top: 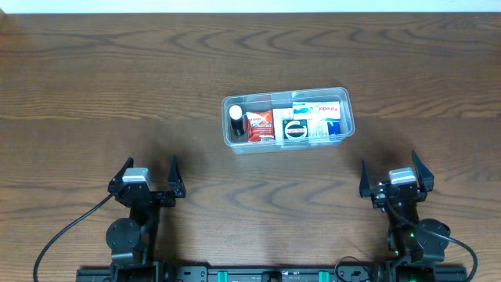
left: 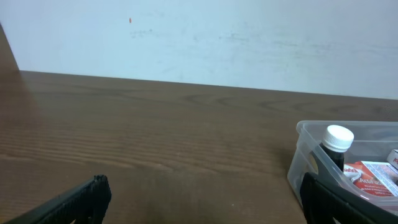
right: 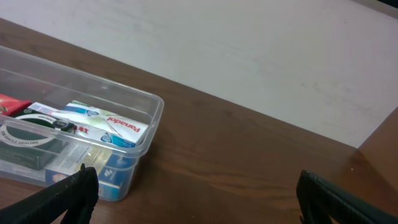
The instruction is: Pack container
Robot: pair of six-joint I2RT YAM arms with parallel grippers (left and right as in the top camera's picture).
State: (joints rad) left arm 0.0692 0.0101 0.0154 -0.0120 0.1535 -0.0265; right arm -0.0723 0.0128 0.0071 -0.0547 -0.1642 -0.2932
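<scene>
Two tools, left gripper [top: 149, 166] and right gripper [top: 390, 164], are hanging wide open and empty, apparently because packing looks done. One clear container [top: 226, 125] is sitting ahead between them, well apart, holding a white-capped bottle [top: 236, 117] and a Panadol box [top: 325, 108].

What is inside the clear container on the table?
The container holds a white-capped bottle, a red box, a round dark item and a white-and-blue box. Anything beneath them is covered.

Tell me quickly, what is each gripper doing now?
Left gripper: open, holding nothing.
Right gripper: open, holding nothing.
</scene>
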